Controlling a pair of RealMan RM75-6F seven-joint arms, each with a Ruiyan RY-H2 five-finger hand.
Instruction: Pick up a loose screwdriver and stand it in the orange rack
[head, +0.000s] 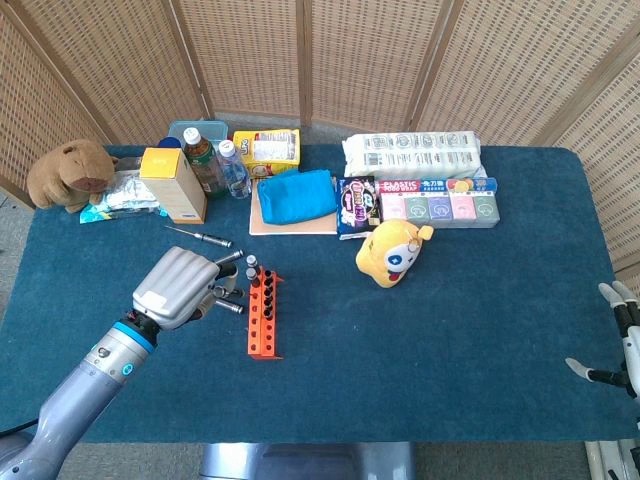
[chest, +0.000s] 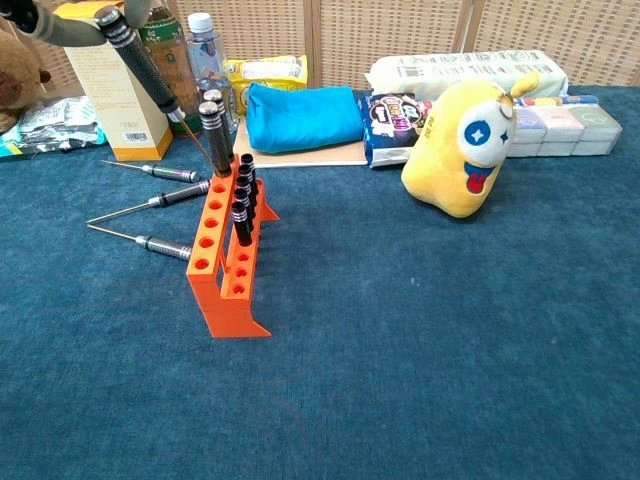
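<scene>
The orange rack (head: 264, 317) (chest: 228, 265) stands left of the table's middle with several black-handled screwdrivers upright in its far holes. My left hand (head: 180, 287) hovers just left of it and holds a screwdriver (chest: 148, 72) tilted, tip down toward the rack's far left holes. In the chest view only the fingertips (chest: 25, 15) show at the top left corner. Three loose screwdrivers (chest: 152, 201) lie on the cloth left of the rack. My right hand (head: 622, 345) is at the table's right edge, fingers apart, holding nothing.
A yellow plush (head: 394, 252) sits right of the rack. Along the back stand a carton (head: 173, 184), bottles (head: 219, 165), a blue pouch (head: 296, 197), snack packs (head: 438, 201) and a brown plush (head: 68, 173). Blue cloth (head: 450, 330) covers the table.
</scene>
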